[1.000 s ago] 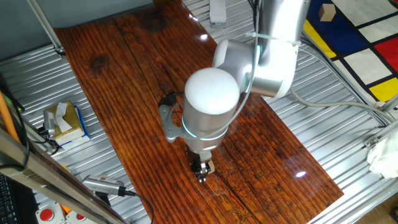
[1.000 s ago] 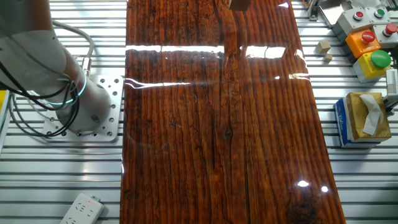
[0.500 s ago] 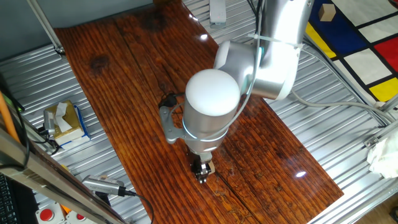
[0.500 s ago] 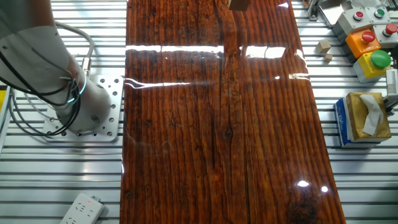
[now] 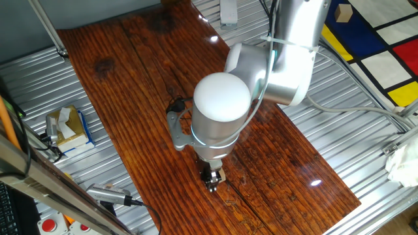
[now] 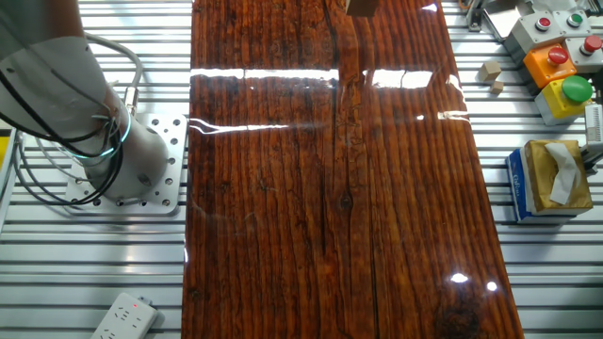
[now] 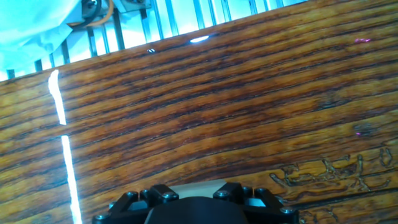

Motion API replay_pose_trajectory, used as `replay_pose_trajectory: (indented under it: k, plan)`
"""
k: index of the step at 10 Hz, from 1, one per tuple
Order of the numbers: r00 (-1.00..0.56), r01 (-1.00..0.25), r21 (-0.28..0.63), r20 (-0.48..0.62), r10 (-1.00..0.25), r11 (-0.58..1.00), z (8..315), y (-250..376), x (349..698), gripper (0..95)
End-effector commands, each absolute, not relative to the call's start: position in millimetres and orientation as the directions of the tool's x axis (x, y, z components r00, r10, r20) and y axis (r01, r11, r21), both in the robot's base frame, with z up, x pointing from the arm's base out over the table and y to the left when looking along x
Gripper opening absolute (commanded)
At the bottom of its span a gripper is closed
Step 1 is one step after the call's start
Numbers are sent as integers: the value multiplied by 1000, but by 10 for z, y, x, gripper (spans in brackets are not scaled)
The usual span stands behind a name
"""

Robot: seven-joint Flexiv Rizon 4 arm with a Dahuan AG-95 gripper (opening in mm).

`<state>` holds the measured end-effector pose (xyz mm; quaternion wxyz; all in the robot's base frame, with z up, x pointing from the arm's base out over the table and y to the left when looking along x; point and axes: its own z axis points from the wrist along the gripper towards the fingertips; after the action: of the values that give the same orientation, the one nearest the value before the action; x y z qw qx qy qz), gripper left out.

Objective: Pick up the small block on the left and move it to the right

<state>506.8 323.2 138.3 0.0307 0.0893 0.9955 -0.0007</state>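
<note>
The small block (image 5: 221,174) is a pale tan cube near the front end of the dark reddish board (image 5: 130,78). My gripper (image 5: 210,179) points down at the board, and the block sits between its black fingers. In the hand view the block's pale face (image 7: 196,186) fills the gap from one finger (image 7: 158,194) to the other, so the gripper (image 7: 196,194) is shut on it, well above the board. In the other fixed view only a tan piece of the block (image 6: 363,6) shows at the top edge.
A yellow-and-blue tissue box (image 5: 67,127) stands on the metal table beside the board; it also shows in the other fixed view (image 6: 549,179). Button boxes (image 6: 556,66) and two loose wooden bits (image 6: 488,71) lie beyond. The arm's base (image 6: 132,174) and a power strip (image 6: 122,315) are on the opposite side.
</note>
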Motion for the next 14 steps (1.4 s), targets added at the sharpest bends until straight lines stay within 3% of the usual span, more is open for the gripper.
replay_pose_trajectory:
  k: [1, 14]
  plan:
    - [-982, 178, 4, -66, 178, 984, 1352, 3225, 5074, 0]
    - [-977, 193, 15, -87, 193, 981, 823, 3149, 5137, 0]
